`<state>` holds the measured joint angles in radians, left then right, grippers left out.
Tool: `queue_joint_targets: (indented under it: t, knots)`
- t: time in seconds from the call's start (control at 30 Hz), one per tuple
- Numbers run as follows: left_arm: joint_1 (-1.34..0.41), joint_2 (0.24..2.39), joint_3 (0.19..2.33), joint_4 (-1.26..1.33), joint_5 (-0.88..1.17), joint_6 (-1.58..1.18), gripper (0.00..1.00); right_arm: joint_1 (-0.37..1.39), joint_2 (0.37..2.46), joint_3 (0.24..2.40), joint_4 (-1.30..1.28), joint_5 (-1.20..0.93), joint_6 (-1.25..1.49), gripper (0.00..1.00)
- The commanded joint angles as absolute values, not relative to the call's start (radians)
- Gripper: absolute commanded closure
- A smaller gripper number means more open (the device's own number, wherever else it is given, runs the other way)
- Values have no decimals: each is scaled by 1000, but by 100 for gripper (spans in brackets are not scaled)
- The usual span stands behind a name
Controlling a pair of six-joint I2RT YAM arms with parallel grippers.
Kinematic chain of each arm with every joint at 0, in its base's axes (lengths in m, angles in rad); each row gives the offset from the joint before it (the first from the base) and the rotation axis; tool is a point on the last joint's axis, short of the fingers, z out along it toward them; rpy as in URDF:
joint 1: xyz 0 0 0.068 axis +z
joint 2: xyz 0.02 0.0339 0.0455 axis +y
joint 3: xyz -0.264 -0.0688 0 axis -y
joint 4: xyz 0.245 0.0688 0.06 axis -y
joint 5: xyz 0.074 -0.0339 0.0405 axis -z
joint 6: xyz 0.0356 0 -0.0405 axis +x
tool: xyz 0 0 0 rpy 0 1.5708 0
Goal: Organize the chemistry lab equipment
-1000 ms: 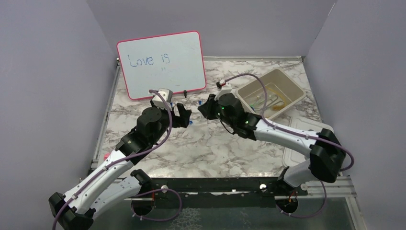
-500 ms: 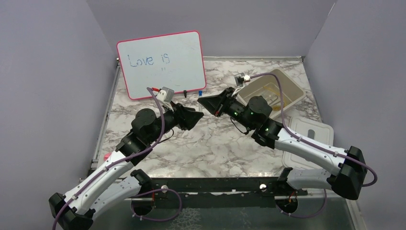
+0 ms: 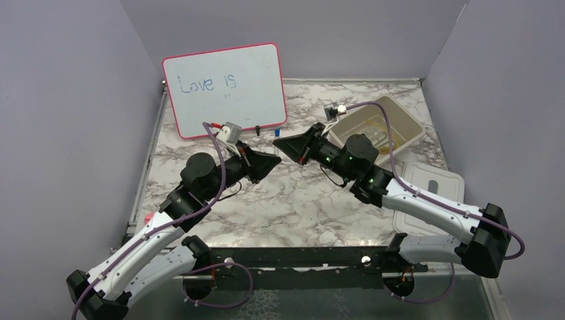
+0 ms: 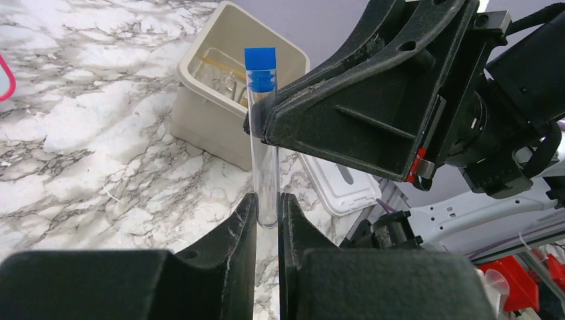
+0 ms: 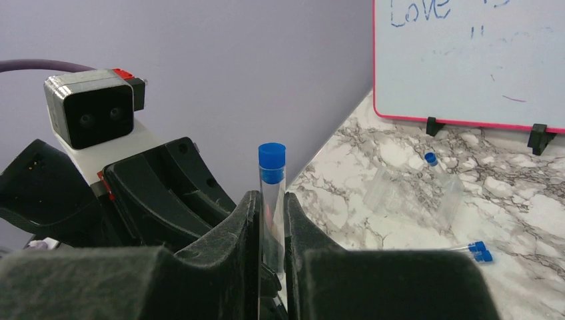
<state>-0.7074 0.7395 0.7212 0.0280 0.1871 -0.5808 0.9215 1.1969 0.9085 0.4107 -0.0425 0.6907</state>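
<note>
Left fingers (image 4: 241, 227): closed on the bottom end of a clear tube (image 4: 265, 167). Both sit tight on the glass, no gap seen. The tube stands up out of them, blue cap (image 4: 260, 67) at the far end.

Right fingers (image 5: 243, 227): closed on the same tube, higher up, just under the cap. In the left wrist view their tips cross the tube from the side and the cap stands free above them. The tube is held at two places, off the desk (image 3: 286, 200): left grip low, right grip high.

Top view: the two sets of fingers meet tip to tip, in front of the whiteboard (image 3: 226, 87). The tube barely resolves here. A blue speck (image 3: 276, 133) just beyond the tips is probably its cap.

Beyond the right fingers, on the desk: spare tubes (image 5: 448, 190) lie flat near the whiteboard's feet, one of them blue-capped. Two blue-capped tubes lie nearer the fingers than those. All are well apart from the fingers.

Beyond the left fingers, behind the held tube: tub (image 4: 200, 127), open, with an amber hose (image 4: 214, 62) and clear items inside; the contents are blurred. The lid (image 4: 330, 193) lies flat just beside the tub.
</note>
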Motion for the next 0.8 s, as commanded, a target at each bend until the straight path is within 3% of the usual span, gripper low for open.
queue_joint_targets:
  t: [0.0,0.1,0.2,0.3,0.4,0.6,0.77]
  knots:
    - [-706,714,715,43,165,-517,91,926,1194,902,425,-83,703,83]
    - [-706,713,723,15,167,-474,96,925,1195,921,392,-76,711,74]
    - [-706,717,733,2,166,-442,100,925,1205,957,346,-75,706,72]
    - [-706,720,739,-25,177,-420,100,926,1217,985,300,-56,709,63]
    - [-706,722,743,-35,187,-401,100,925,1229,1029,235,-13,708,61]
    - [-704,729,750,-62,190,-379,100,925,1265,1115,106,8,696,63]
    - [-705,730,750,-68,184,-373,100,925,1273,1125,71,24,700,77]
